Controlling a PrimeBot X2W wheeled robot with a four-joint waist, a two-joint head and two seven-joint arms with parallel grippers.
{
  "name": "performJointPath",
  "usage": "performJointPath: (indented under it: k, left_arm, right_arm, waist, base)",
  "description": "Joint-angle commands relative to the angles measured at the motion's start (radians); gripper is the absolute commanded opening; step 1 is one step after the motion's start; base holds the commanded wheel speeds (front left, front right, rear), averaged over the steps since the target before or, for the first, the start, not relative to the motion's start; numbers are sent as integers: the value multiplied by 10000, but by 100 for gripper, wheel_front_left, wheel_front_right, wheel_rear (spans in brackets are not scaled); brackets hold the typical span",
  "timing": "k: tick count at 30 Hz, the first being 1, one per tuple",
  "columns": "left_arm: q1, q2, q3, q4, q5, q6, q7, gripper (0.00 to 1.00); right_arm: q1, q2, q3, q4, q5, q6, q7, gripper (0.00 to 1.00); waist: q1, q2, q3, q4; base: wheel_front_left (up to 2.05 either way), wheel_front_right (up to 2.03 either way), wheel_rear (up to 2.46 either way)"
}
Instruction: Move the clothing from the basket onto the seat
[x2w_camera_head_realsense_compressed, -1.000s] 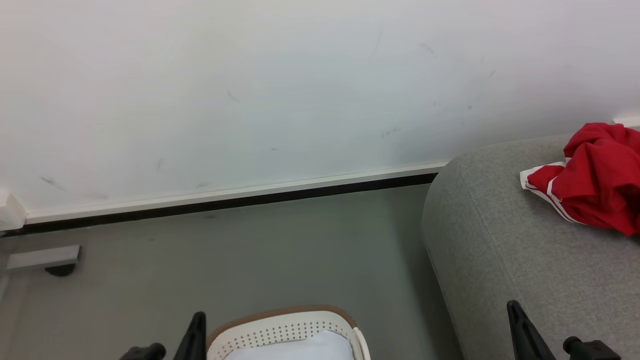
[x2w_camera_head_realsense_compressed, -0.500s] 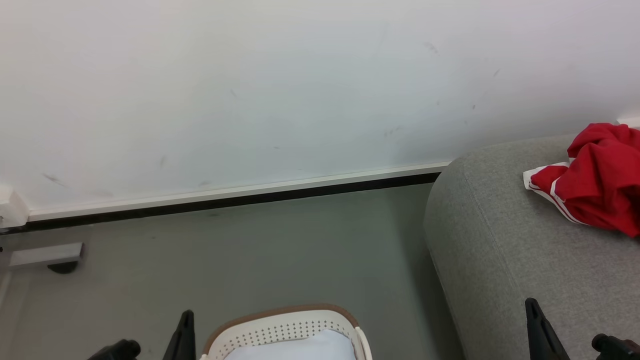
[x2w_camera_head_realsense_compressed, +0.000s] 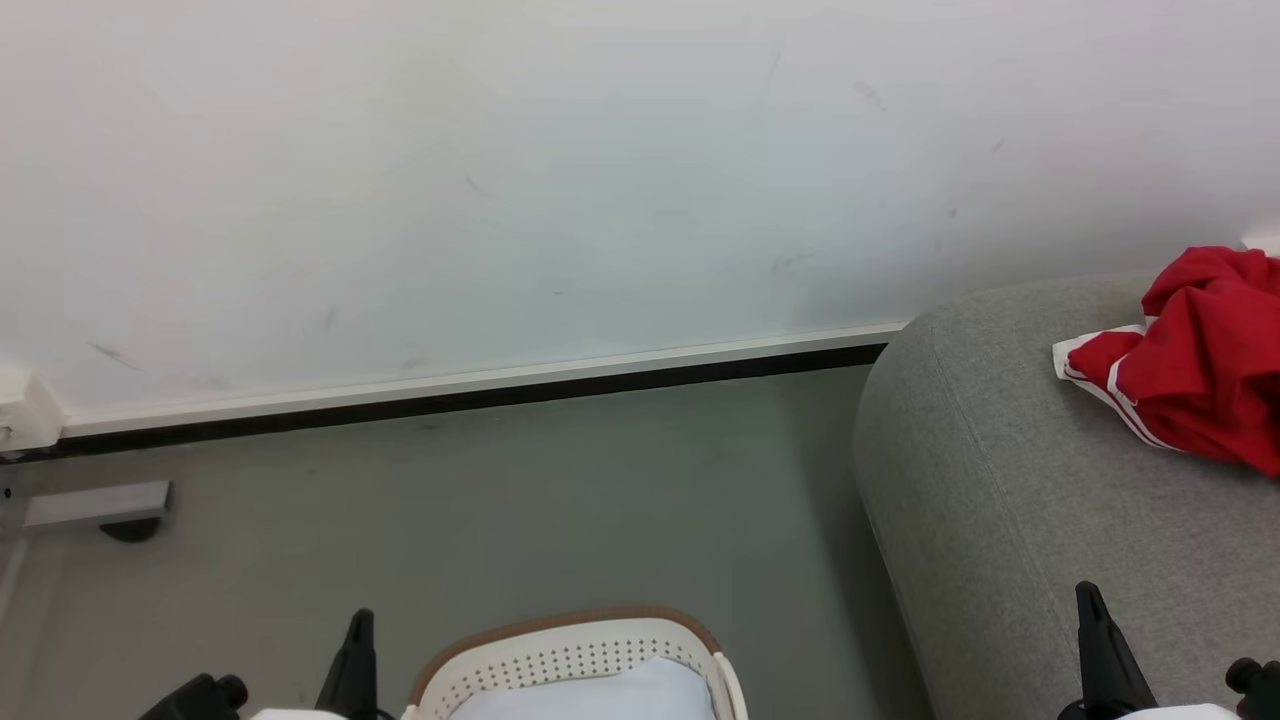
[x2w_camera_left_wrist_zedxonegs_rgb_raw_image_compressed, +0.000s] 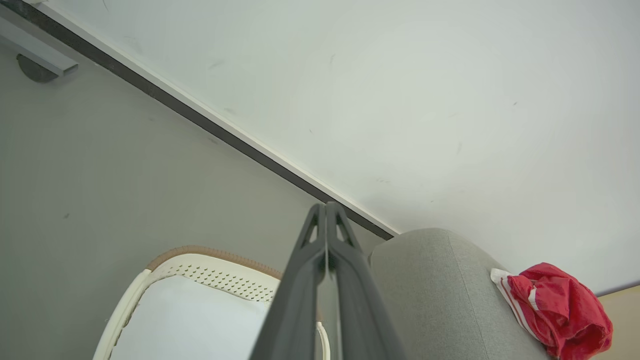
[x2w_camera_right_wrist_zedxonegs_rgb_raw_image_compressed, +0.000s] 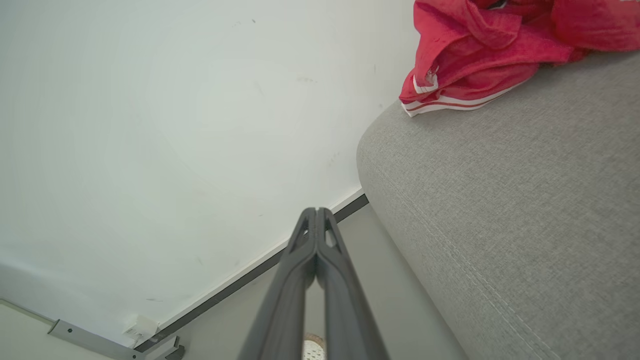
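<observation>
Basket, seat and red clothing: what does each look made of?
Basket: apparently matte cream plastic, with punched hole rows; brown rim band, material unclear. Seat: grey woven upholstery, showing weave and stitched seam. Clothing: soft thin red fabric, crumpled, white striped trim; fibre unclear.

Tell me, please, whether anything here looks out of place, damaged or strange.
Nothing serious stands out. The clothing lies crumpled in a heap, not folded, on the seat. The basket stands upright on the floor. The wall carries a few small dark scuff marks.
</observation>
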Motion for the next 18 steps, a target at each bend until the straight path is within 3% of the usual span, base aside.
performJointPath:
  k: [1, 18]
  left_arm:
    - [-272, 2, 133, -123, -421, -102, 99, 0]
    - [-447, -53, 532, -132, -2383, -403, 633, 0]
  right_arm:
    - [-274, -65, -90, -170, 472, -7, 100, 0]
    - [-387, -78, -364, -285, 2470, -10, 621, 0]
  waist:
    - [0, 0, 4, 10]
    - [0, 0, 37, 86]
  base:
    - [0, 0, 0]
    - [0, 0, 0]
